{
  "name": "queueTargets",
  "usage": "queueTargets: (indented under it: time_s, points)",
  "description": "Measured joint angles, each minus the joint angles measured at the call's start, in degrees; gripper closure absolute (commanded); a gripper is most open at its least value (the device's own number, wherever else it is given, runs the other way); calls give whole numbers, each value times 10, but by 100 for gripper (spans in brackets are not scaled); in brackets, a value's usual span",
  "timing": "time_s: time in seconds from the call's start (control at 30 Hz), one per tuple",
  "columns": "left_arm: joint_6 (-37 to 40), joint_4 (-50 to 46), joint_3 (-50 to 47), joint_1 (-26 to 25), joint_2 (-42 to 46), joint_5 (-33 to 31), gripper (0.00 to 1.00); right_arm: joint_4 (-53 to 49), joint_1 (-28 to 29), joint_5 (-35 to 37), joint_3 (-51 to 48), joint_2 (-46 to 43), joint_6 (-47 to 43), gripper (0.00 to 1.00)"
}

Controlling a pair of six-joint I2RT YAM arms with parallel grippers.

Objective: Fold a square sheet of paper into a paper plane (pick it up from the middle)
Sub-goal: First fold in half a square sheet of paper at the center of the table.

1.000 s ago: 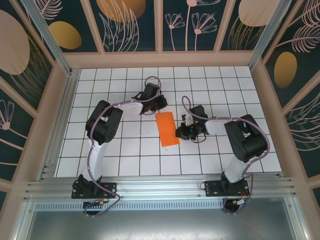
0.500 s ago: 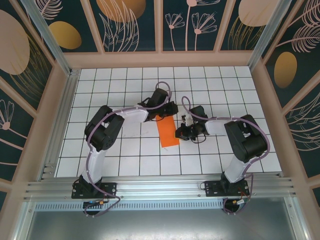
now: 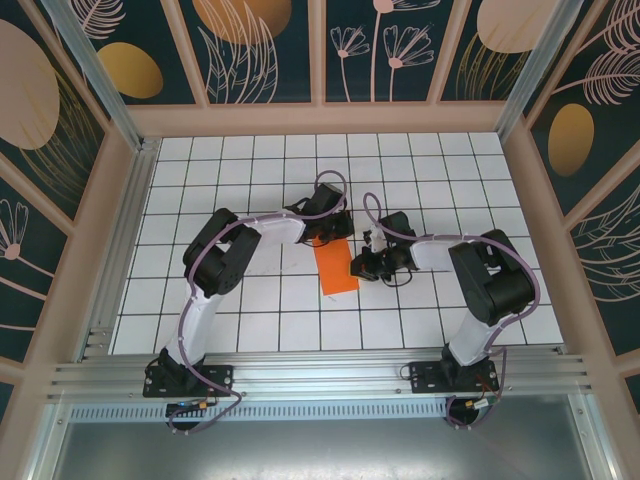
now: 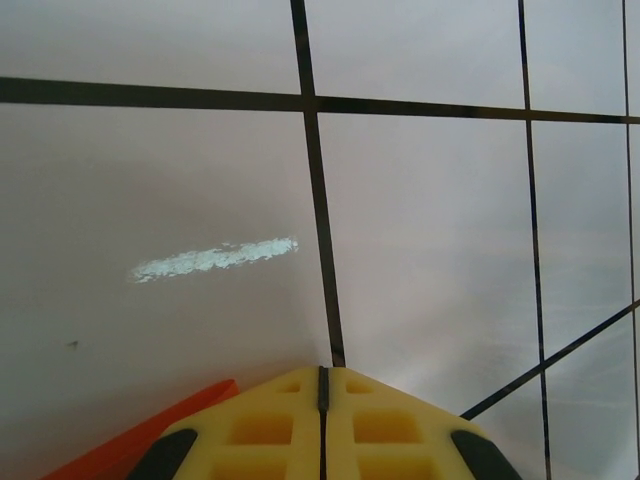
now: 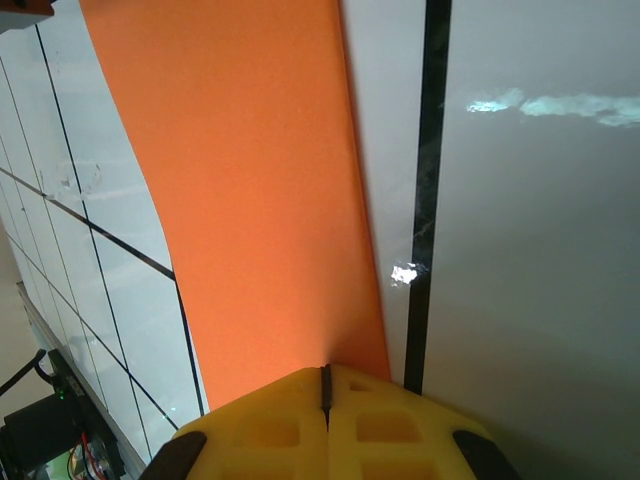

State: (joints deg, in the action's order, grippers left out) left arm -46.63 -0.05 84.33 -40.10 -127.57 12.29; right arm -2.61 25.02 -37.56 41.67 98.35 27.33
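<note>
Currently both pairs of fingers are shut with nothing between them. On my left gripper (image 3: pixel 337 233) the yellow pads meet along one seam in the wrist view. My right gripper (image 3: pixel 357 266) is closed flat and empty in the same way.

Change noted: a second ago my left gripper stood off the far left corner of the sheet of paper (image 3: pixel 337 272), apart from it, with its jaws a shade wider. It has since swung across and now sits over the sheet's far end, hiding that end from the overhead camera. My right gripper has not moved, and the sheet has not shifted.

Location: the sheet lies flat on the table (image 3: pixel 250 300) as a narrow orange rectangle, folded once. From my right fingertips it stretches straight ahead, its long edge just right of the tips. Behind and left of my left fingertips a sliver of orange shows, with bare tile ahead. Whether those tips touch paper I cannot tell.

Assessment: closed tips at two places suggest pressing or pinning, not a pick-up. No nose folds exist yet, so the task is at an early stage.
</note>
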Motion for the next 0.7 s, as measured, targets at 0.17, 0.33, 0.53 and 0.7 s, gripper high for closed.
queueTargets:
  time_s: [0.17, 0.33, 0.53, 0.7]
  points:
    - [6, -4, 2, -1, -1, -3, 99, -15, 0, 0, 3, -6, 0, 97]
    - [6, -3, 2, -1, -1, -2, 100, -37, -7, 2, 29, -16, 14, 96]
    - [5, 12, -7, 0, -1, 1, 100, -32, -22, 20, 93, -12, 31, 97]
    - [3, 40, -25, 3, 1, 14, 100, -32, -24, 24, 117, 24, 35, 97]
